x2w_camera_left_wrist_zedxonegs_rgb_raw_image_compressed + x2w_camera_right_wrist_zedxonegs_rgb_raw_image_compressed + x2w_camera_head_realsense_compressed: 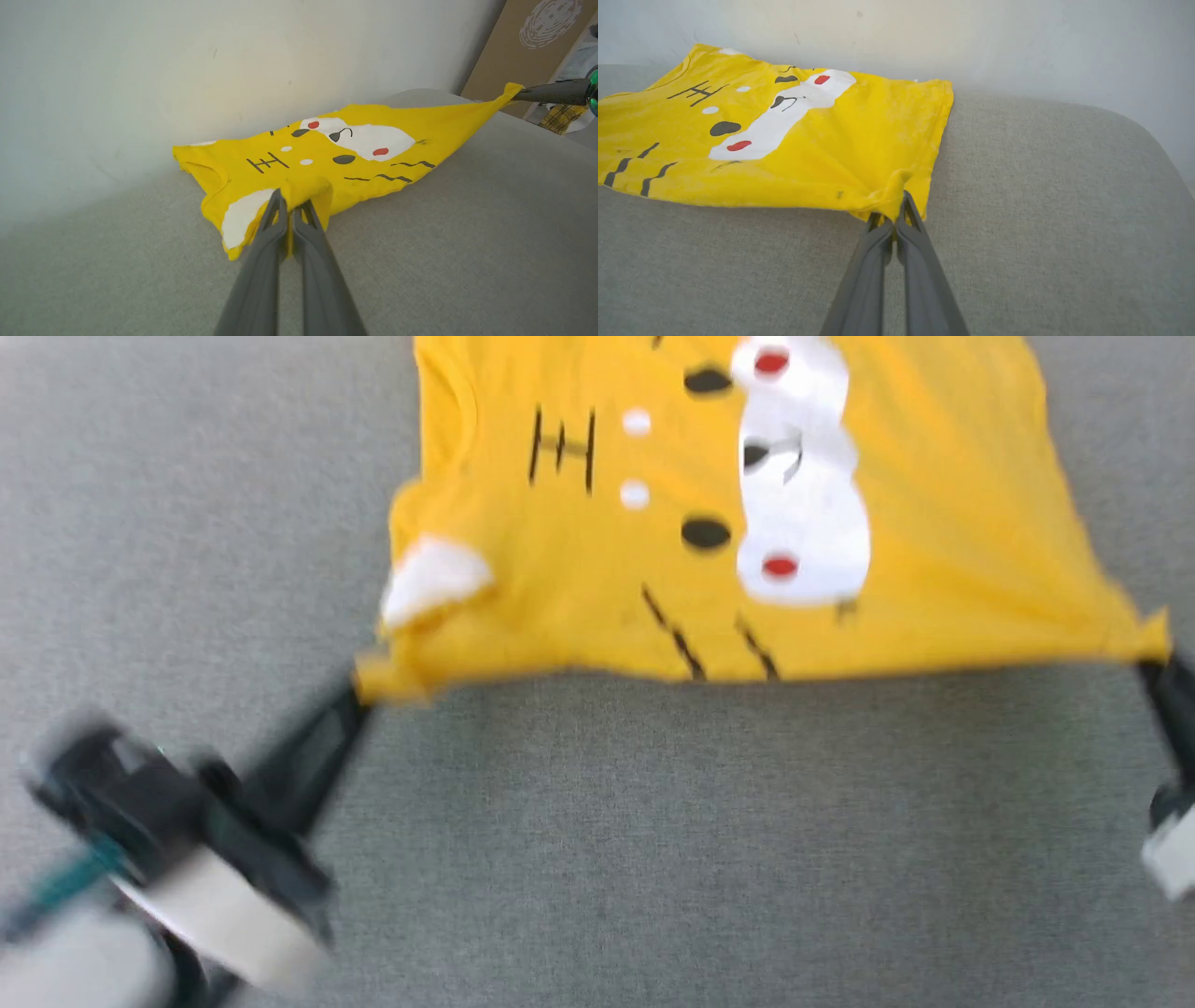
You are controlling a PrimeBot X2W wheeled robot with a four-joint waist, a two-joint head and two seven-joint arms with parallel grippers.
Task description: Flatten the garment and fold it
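The garment (pixel 579 588) is a bright-yellow T-shirt with a tiger face, spread print-up on the grey fabric surface, collar to the left of the head view. My left gripper (pixel 359 695) is shut on its near left sleeve corner, pinching a fold of yellow cloth (pixel 292 210). Over at the right edge, my right gripper (pixel 1156 667) is shut on the near hem corner (pixel 896 205). The near edge (pixel 747 672) runs taut between the two grips. From the left wrist view, the right gripper (pixel 516 94) holds its corner raised a little.
Grey woven surface (pixel 653 840) stretches wide in front of the shirt. A pale wall (pixel 971 37) stands right behind the shirt's far edge. The surface rounds off at its right end (pixel 1148 140). A brown board (pixel 528 42) and checked cloth (pixel 560 116) lie beyond it.
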